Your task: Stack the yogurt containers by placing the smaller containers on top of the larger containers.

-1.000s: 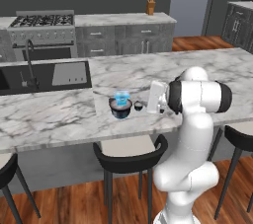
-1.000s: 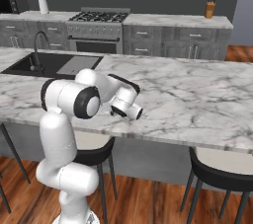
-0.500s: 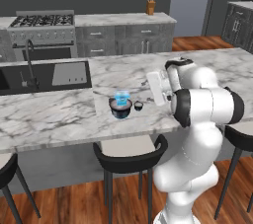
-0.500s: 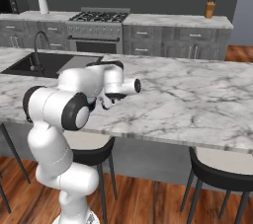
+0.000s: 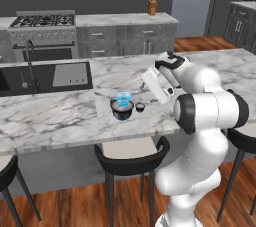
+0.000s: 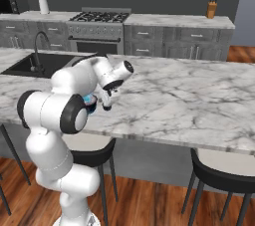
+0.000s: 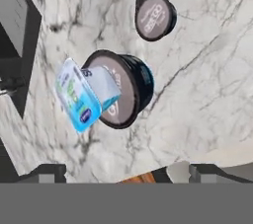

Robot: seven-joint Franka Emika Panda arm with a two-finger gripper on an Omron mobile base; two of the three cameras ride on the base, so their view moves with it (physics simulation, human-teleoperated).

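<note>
— Marble island counter (image 5: 60, 113), sink (image 5: 45, 77) left, stove behind?
— Yes. I see the light-blue cup (image 7: 81, 94) on the dark tub (image 7: 129, 87), tiny dark cup (image 7: 154, 17) beside; gripper (image 7: 126, 172) spread wide above, empty.

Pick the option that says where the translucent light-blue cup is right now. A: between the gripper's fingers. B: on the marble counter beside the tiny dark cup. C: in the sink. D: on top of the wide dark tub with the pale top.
D: the translucent light-blue cup rests on the pale top of the wide dark tub, while the tiny dark cup stands apart on the marble counter.
</note>
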